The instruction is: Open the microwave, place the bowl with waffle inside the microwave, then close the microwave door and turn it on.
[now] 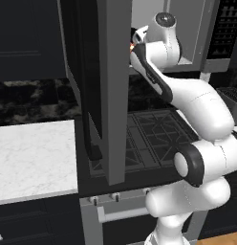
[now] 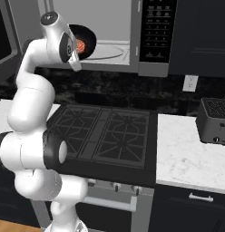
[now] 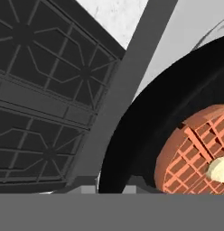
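On my feed the bowl [image 3: 141, 135] is black, the waffle [image 3: 195, 153] reddish-orange with a grid pattern, the microwave [image 2: 132, 36] silver-grey, the desk [image 1: 34, 158] white marble, the stove grates [image 2: 105, 136] dark.

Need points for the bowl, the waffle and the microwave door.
bowl [image 2: 88, 40]: right base view, black inner wall right of the waffle.
waffle [image 3: 188, 158]: hand view, gridded orange-brown top.
microwave door [image 1: 113, 95]: left base view, grey frame edge of the swung-open door.
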Tool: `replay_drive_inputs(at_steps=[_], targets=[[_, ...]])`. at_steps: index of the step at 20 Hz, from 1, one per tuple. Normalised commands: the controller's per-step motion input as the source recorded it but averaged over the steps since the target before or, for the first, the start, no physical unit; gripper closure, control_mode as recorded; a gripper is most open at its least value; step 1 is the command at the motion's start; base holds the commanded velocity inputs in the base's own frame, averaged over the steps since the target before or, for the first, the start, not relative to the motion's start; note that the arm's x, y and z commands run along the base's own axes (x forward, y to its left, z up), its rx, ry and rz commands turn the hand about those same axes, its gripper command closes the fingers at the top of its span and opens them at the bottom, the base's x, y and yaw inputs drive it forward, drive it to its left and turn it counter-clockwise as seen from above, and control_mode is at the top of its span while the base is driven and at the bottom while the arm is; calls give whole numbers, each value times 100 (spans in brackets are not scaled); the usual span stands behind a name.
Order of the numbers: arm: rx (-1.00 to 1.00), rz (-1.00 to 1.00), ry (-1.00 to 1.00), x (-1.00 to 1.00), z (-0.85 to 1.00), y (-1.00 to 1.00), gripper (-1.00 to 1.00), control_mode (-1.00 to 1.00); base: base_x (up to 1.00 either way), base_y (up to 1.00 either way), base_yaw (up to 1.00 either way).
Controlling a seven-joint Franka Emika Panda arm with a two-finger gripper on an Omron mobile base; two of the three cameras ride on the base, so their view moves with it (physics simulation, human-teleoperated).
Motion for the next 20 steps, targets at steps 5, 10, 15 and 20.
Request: replay_drive_inputs(at_steps=[5,10,15,20], targets=[[-5,-1,13,100,-4,0,100,-100,0,0,0],[-6,-3,10,92,-7,8,100,-100,0,0,0],[0,0,1,47,-20,12,-100,-100,0,0,0],[0,0,-13,-24,-34,1,-100,-100,0,0,0]])
